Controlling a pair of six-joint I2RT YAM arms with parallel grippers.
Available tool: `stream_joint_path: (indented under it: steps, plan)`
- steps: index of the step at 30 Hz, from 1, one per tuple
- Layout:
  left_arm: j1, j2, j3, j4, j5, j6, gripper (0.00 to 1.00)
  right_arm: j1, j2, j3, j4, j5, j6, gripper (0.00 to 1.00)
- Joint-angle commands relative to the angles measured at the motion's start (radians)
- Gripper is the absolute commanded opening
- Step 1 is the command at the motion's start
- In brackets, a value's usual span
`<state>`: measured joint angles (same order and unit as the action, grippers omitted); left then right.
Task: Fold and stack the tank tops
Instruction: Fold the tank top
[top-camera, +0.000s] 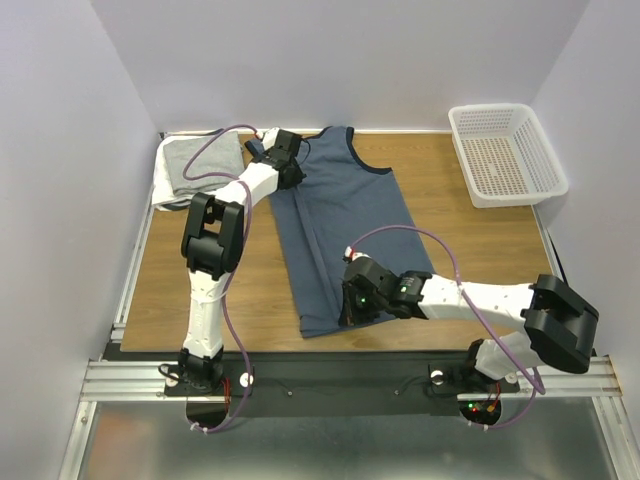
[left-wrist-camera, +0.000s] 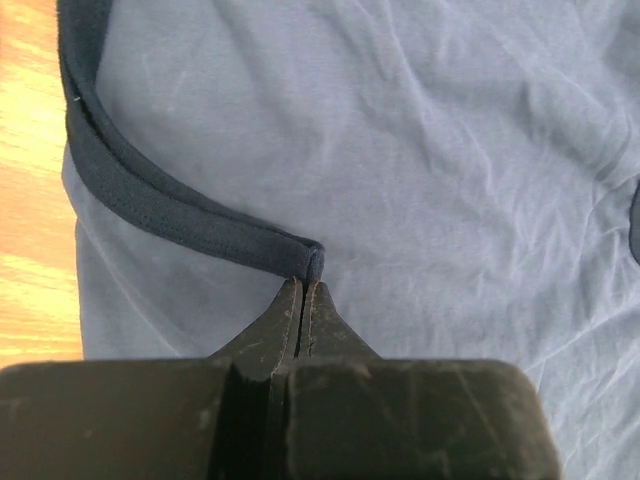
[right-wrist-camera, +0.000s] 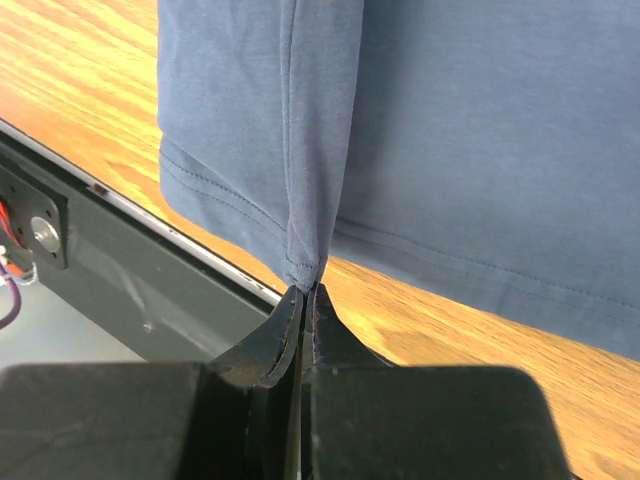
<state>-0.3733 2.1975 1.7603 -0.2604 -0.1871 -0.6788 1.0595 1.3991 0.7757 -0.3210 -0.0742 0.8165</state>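
A slate-blue tank top (top-camera: 350, 210) with navy trim lies lengthwise on the wooden table (top-camera: 470, 250), neck end far. Its left side is drawn up into a long ridge. My left gripper (top-camera: 288, 163) is shut on the navy armhole trim (left-wrist-camera: 150, 205) at the far left shoulder, the fingertips (left-wrist-camera: 305, 285) pinching its folded end. My right gripper (top-camera: 352, 300) is shut on a pinched fold of the hem (right-wrist-camera: 230, 195) at the near end, just above the table's front edge. Light grey and white tank tops (top-camera: 195, 165) lie folded in a pile at the back left.
A white perforated basket (top-camera: 505, 155) stands at the back right corner. A black metal rail (right-wrist-camera: 150, 230) runs along the table's near edge, right below my right gripper. White walls close in the table on three sides.
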Motion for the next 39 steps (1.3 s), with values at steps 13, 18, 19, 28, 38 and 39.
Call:
stream_joint_path:
  steps: [13, 18, 19, 28, 38, 39]
  plan:
    - [-0.03, 0.033, 0.074, 0.016, -0.008, 0.007, 0.0, -0.009, -0.092, -0.085, 0.028, 0.062, 0.059, 0.0]
    - [-0.041, 0.039, 0.091, 0.02, -0.003, 0.005, 0.0, -0.01, -0.112, -0.107, 0.028, 0.068, 0.072, 0.0]
    - [-0.042, 0.044, 0.093, 0.023, 0.0, 0.007, 0.0, -0.012, -0.115, -0.11, 0.028, 0.068, 0.073, 0.01]
    - [-0.049, 0.027, 0.051, 0.078, 0.051, 0.041, 0.32, -0.016, -0.173, -0.15, 0.019, 0.125, 0.108, 0.19]
    - [-0.001, -0.186, -0.013, 0.069, 0.025, 0.07, 0.45, 0.003, -0.189, 0.039, -0.168, 0.28, 0.033, 0.48]
    - [0.016, -0.215, -0.043, 0.067, -0.026, 0.05, 0.43, 0.016, -0.163, 0.103, -0.18, 0.295, 0.015, 0.38]
